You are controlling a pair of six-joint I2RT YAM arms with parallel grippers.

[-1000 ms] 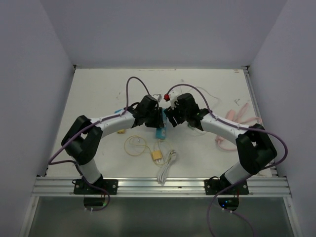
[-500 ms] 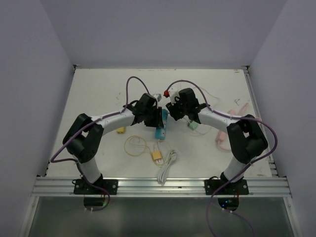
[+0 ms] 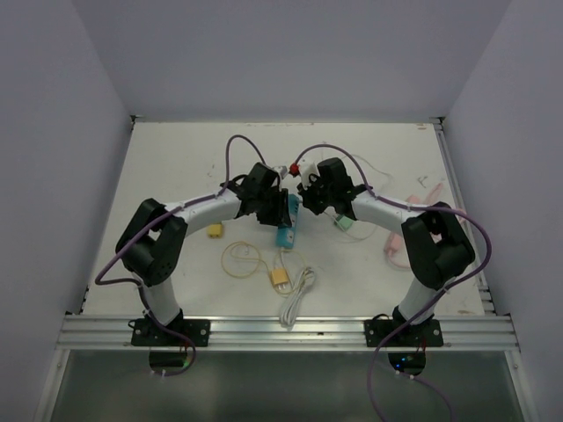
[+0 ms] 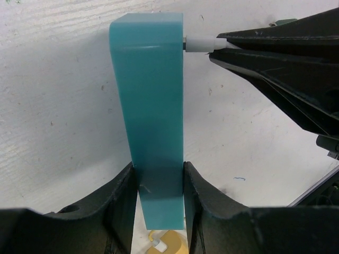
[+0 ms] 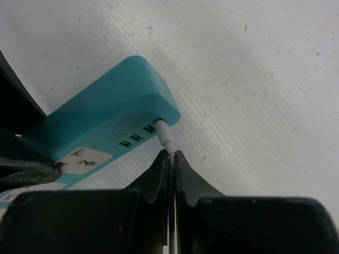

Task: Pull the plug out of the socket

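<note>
The socket (image 4: 151, 106) is a teal power strip lying on the white table, also seen from above (image 3: 287, 232). My left gripper (image 4: 158, 169) is shut on its middle, one finger on each long side. A white plug (image 5: 165, 136) sits in the end port of the socket (image 5: 106, 111). My right gripper (image 5: 172, 154) is shut on the tail of the plug, where its thin white cable begins. In the left wrist view the plug (image 4: 200, 43) sticks out of the socket's far right corner into the right gripper's black fingers (image 4: 275, 53).
A yellow adapter (image 3: 279, 277) with a coiled white cable (image 3: 297, 296) lies near the front. A yellow loop (image 3: 237, 258) lies left of it. A green plug (image 3: 345, 222) and pink items (image 3: 422, 207) lie to the right. Walls close in the table on three sides.
My right gripper has swung in towards the socket's end and closed on the white plug. My left gripper has kept its hold on the socket, almost unmoved.
</note>
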